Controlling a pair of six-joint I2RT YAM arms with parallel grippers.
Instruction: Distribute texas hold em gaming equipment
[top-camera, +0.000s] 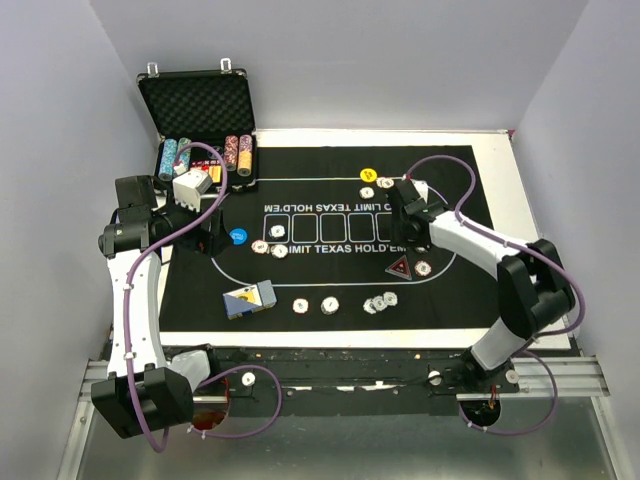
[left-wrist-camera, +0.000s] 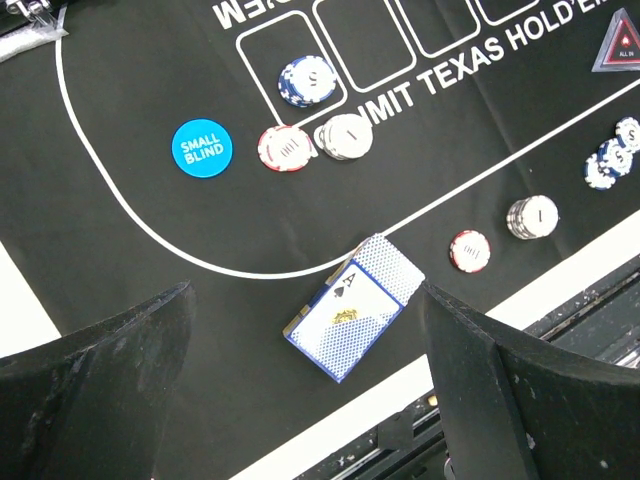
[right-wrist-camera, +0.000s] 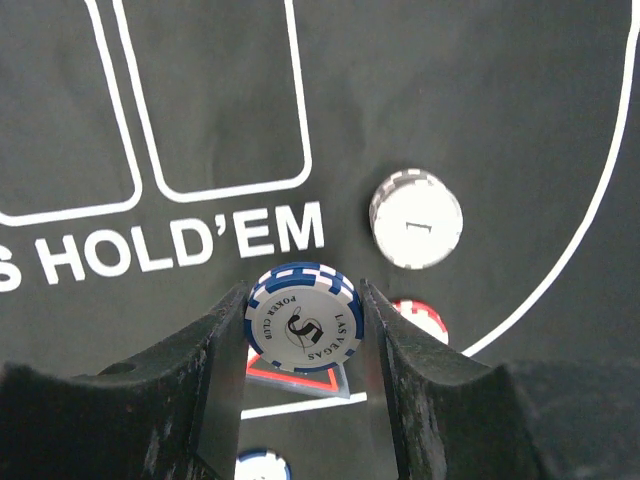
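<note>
Blue/white chip (right-wrist-camera: 303, 330) is clamped on edge, face to the wrist cam, between the fingers (right-wrist-camera: 205, 380) of the R gripper (right-wrist-camera: 303, 290), over the right part of the mat (top-camera: 460, 300). Can't tell if the chip touches the mat.

Right behind/below it in the R wrist view is the red triangular marker (right-wrist-camera: 298, 382), mostly hidden. A red/white chip (right-wrist-camera: 422, 316) lies just beside the right finger, and a white "1" chip (right-wrist-camera: 416, 219) sits further out near the HOLD'EM print.

L gripper (left-wrist-camera: 305, 292) has its jaws wide apart w/ nothing in them, hovering over the mat's left-near area. Card pack (left-wrist-camera: 350, 305) lies on the mat between its fingers in the L wrist view, blue backs w/ an ace of spades on top; prob a boxed deck, hard to say.

- SMALL BLIND button (left-wrist-camera: 201, 148): flat on the mat, left of a 3-chip cluster (left-wrist-camera: 310, 125).
- Yellow button (top-camera: 368, 174): far side of the mat, near the R gripper.
- More chips (top-camera: 329, 304): scattered along the near curve line, a few bunched to the right (top-camera: 380, 300).

Case (top-camera: 195, 105) stands open at the far-left corner, w/ chip rows (top-camera: 205, 155) in it.
</note>
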